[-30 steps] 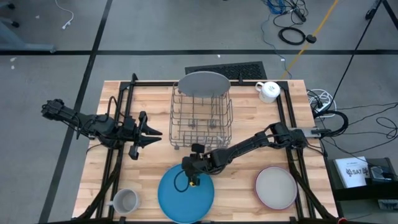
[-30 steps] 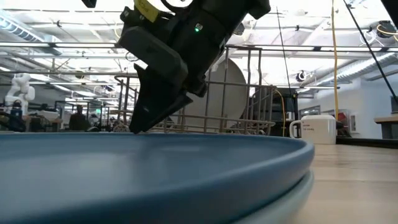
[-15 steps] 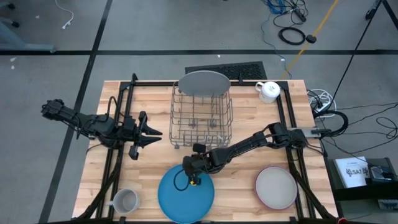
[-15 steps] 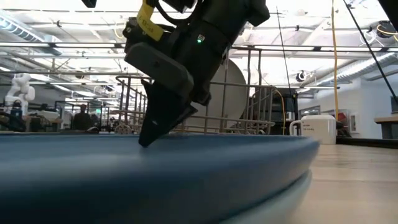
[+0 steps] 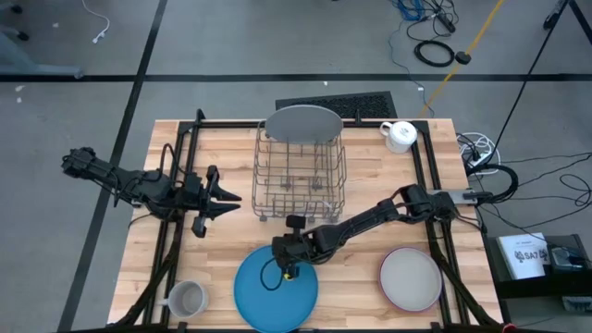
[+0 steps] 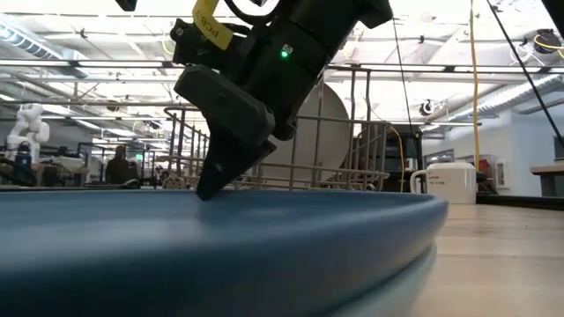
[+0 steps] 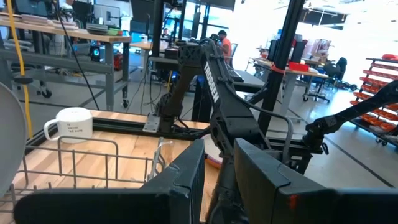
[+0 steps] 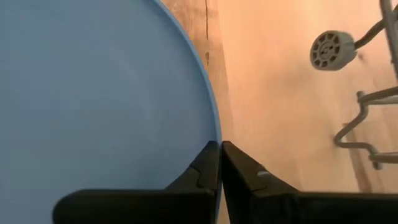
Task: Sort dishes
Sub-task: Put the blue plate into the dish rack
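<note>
A dark blue plate lies near the table's front edge, on top of a lighter plate whose edge shows beneath it in the low view. My right gripper is at the blue plate's far rim, shut on it. A large grey plate stands on edge in the far end of the wire rack. A pink-rimmed grey plate lies flat at the front right. My left gripper hovers open left of the rack, holding nothing. My right gripper pinches the dark blue plate's far rim between its two fingers, one finger on the plate's side of the rim, the other on the table's side. The fingers slant down from the far right. The plate lies flat on the plate beneath it.
A white mug stands at the far right corner and a grey mug at the front left. The rack takes up the table's middle. Black frame rails run along both sides. Bare wood lies between the two front plates.
My right gripper has shut on the dark blue plate's far rim, staying in place with a slight roll of the wrist. The plate still lies flat.
</note>
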